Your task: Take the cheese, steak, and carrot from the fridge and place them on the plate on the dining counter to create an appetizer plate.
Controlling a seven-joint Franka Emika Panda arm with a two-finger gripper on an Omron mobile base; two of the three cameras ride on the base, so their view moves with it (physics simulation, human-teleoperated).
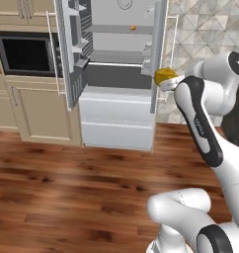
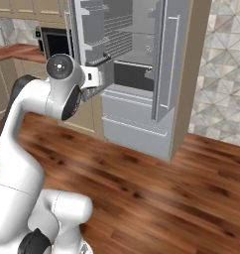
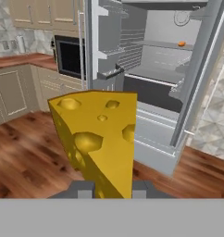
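Note:
My gripper (image 3: 111,190) is shut on the cheese (image 3: 97,139), a yellow holed wedge standing between the two fingertips. In the left base view the cheese (image 1: 164,75) hangs in the gripper (image 1: 167,82) in front of the right door of the fridge (image 1: 116,118), outside its shelves. The fridge (image 3: 155,78) stands with both doors open. A small orange carrot (image 1: 134,28) lies on an upper inner shelf, and the carrot (image 3: 181,44) also shows in the hand view. The steak, the plate and the dining counter are out of view.
A black built-in oven (image 1: 27,52) sits in beige cabinets left of the fridge. The open left door (image 1: 72,54) and right door (image 2: 166,64) swing out over the wooden floor (image 1: 67,188). A tiled wall (image 2: 223,74) stands to the right.

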